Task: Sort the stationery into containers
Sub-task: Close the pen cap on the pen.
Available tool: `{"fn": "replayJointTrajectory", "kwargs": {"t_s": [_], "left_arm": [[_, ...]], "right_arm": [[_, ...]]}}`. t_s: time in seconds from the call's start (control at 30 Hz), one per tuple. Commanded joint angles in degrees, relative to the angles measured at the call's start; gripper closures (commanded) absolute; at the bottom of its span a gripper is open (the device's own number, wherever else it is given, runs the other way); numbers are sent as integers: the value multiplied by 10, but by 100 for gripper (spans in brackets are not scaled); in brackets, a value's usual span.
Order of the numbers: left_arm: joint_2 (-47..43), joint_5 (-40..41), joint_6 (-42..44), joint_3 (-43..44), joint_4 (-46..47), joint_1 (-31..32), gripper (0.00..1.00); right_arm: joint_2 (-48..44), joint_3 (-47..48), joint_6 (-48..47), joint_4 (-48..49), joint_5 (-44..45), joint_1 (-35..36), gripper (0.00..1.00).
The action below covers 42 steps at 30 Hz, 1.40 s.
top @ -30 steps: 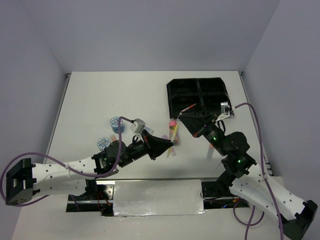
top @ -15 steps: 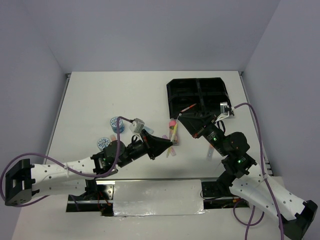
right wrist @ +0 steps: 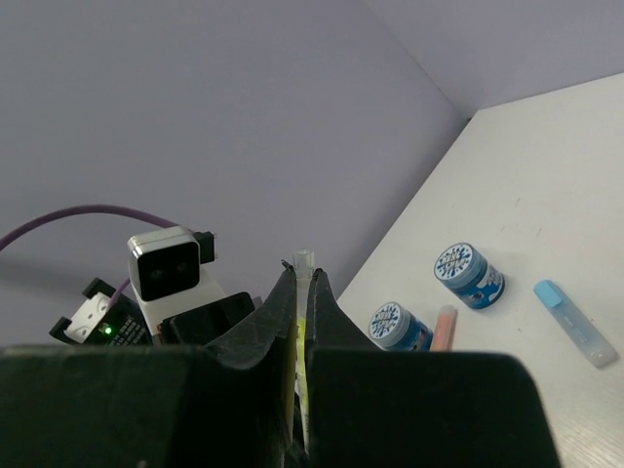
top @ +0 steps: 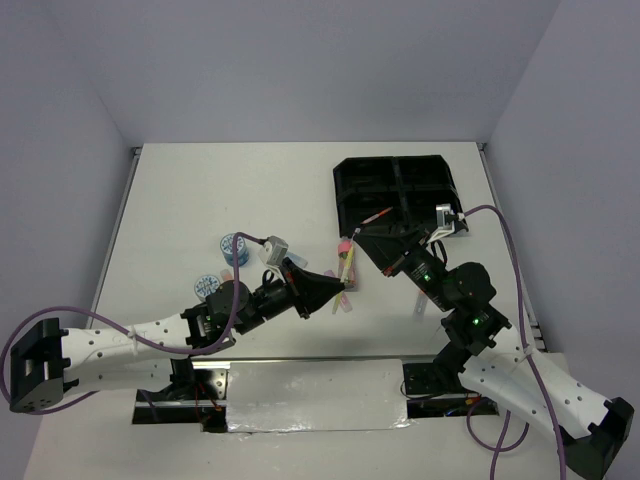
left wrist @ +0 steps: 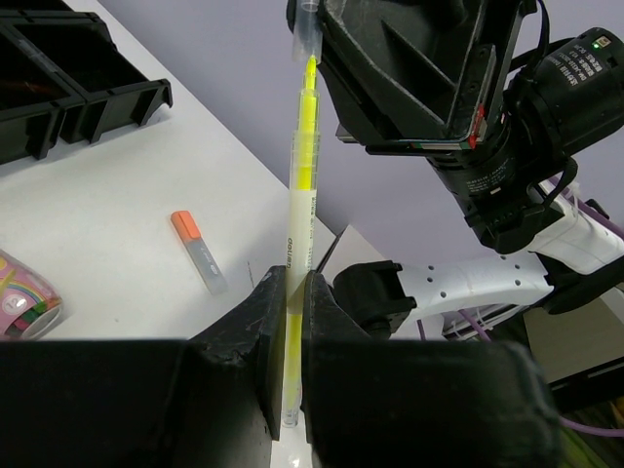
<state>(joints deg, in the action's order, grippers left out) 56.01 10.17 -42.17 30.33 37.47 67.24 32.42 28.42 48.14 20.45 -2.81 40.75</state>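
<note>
A thin yellow pen point(left wrist: 302, 175) is held in the air between both arms. My left gripper point(left wrist: 295, 285) is shut on its barrel. My right gripper point(right wrist: 302, 280) is shut on the clear cap point(left wrist: 308, 27) at the pen's other end. From above, the pen point(top: 346, 262) hangs near the table's middle, between the left gripper point(top: 340, 284) and the right gripper point(top: 357, 240). The black tray point(top: 440, 168) stands at the far right with an orange pen point(top: 378, 215) in one compartment. Two blue-white jars sit at the left.
Under the held pen lie a pink-capped jar of small colourful things and a purple marker point(top: 343, 306). An orange-capped marker point(left wrist: 198, 252) lies beside the right arm. A blue-capped marker point(right wrist: 575, 322) and a pale orange one point(right wrist: 446, 328) lie by the blue-white jars point(right wrist: 468, 276).
The right wrist has crept slightly left. Both grips on the yellow pen are unchanged.
</note>
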Motion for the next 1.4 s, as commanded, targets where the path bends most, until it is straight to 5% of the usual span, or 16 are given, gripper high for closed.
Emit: {"fn": "replayJointTrajectory", "kwargs": {"t_s": [0.0,1.37], "left_arm": [[-10,-7,9,18,28,-3,100],[-54,50,62,22,1,-8,100]], "right_arm": [[6,-2,-3,27,-7,5,100],[30,-4,-20,-17,-76,5,100]]}}
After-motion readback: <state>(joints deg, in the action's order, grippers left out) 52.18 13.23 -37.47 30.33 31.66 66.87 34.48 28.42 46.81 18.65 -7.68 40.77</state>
